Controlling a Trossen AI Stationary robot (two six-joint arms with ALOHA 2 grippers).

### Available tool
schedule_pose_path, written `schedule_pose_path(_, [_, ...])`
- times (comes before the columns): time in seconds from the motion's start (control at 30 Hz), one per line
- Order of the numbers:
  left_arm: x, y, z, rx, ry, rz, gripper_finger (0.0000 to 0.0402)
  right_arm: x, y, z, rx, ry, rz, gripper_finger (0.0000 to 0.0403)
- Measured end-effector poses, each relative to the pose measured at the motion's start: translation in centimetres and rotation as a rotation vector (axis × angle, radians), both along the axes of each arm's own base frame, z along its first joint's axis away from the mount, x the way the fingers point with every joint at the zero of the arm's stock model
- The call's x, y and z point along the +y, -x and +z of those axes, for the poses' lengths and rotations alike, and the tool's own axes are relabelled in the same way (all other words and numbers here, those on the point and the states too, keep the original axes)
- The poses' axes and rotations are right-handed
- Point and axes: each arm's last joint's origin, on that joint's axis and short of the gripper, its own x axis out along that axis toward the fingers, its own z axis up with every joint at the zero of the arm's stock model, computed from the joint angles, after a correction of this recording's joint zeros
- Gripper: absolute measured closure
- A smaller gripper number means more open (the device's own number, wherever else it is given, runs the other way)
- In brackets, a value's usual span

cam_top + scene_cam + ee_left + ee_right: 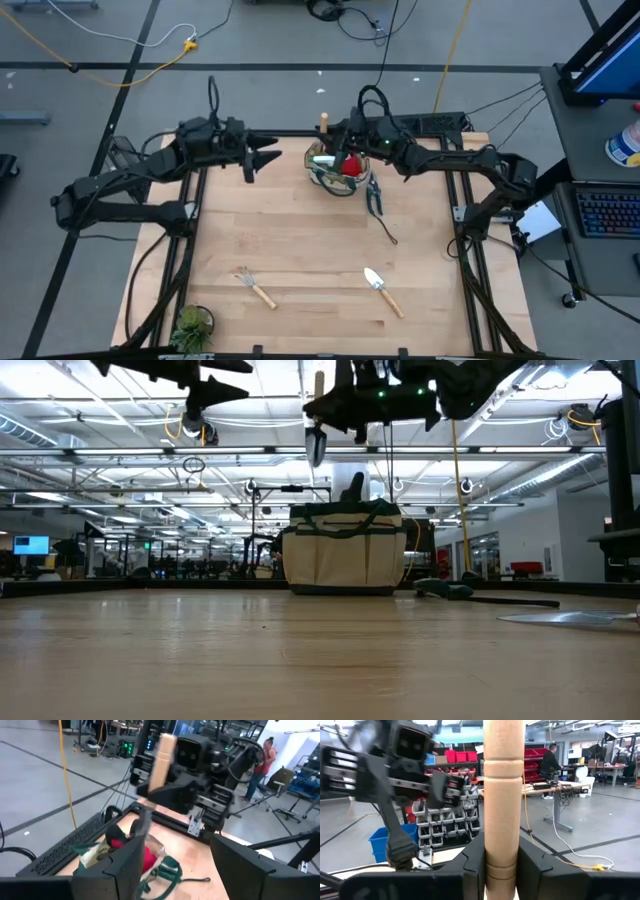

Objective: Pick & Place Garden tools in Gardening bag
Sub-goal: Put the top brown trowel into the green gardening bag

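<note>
1. The gardening bag (335, 175) sits at the far middle of the table (300, 250), just to the right of my left gripper (262, 157) and directly under my right gripper (325, 150). It is a small round tote in tan fabric with dark green trim. Inside it I see a red-and-black item (351, 166) and a green piece; what else it holds I cannot tell.
2. My left gripper hovers above the table just left of the bag, its fingers spread apart with nothing between them.
3. My right gripper is pinched on the wooden handle (503, 795) of a trowel (316, 435), held upright above the bag. The handle is pale turned wood with grooves, and the silver blade hangs down toward the bag's opening without touching it.
4. Just right of the bag, and right of my right gripper, the black pruning shears (375, 197) lie flat on the table.
5. Well nearer the front edge, a fork (254, 286) with a wooden handle lies below my left gripper's side, and a silver trowel (382, 290) with a wooden handle lies to its right.
6. A small potted plant (192, 325) stands at the front left corner.
</note>
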Motion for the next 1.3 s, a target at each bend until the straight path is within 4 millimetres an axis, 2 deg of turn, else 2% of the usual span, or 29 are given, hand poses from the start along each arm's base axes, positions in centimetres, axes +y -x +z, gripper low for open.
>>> schedule_pose_path(0.3, [-1.9,0.4,-1.9,0.033,0.012,-0.047,0.0167,-0.8,-1.5,-2.9,0.048,-0.018,-0.032,0.0345])
schedule_pose_path(0.5, [-2.6,0.1,-2.1,0.039,0.008,-0.084,0.0167,-1.1,-2.0,-4.2,0.093,0.006,-0.063,0.0345])
schedule_pose_path(0.7, [-2.9,0.0,-2.1,0.040,0.009,-0.086,0.0167,-1.5,-3.0,-4.9,0.116,0.029,-0.066,0.0345])
schedule_pose_path(1.3, [-3.5,-0.1,-2.1,0.044,0.018,-0.119,0.0167,-1.9,-2.9,-5.6,0.195,0.060,-0.145,0.0345])
